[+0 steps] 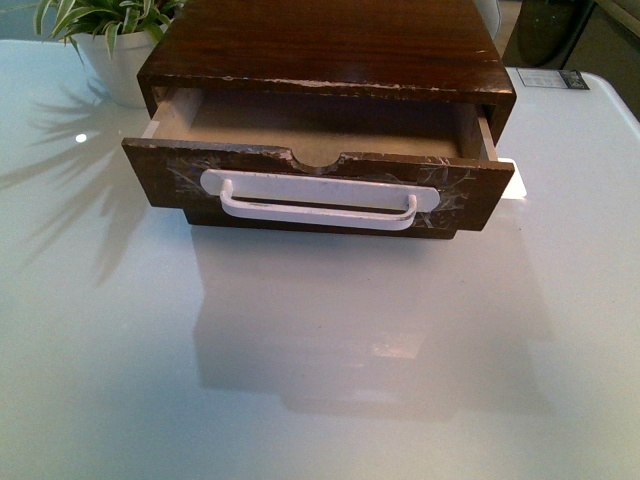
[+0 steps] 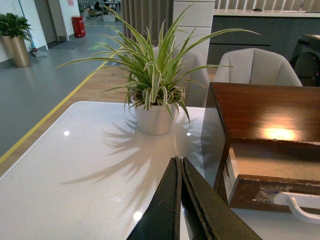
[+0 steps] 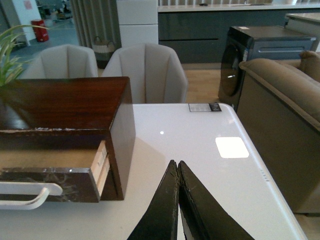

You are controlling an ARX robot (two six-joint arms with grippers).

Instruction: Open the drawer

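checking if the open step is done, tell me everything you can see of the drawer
The drawer is pulled partway out of its dark brown wooden cabinet and looks empty, showing a pale tan floor. Its dark wood front bears whitish scratches and a semicircular notch in the top edge. A long white bar handle runs across the front. Nothing grips it; both wrist views show the jaws closed, away from it.

the drawer (image 3: 50,180) stands pulled out beside the closed, empty right claw (image 3: 177,170).
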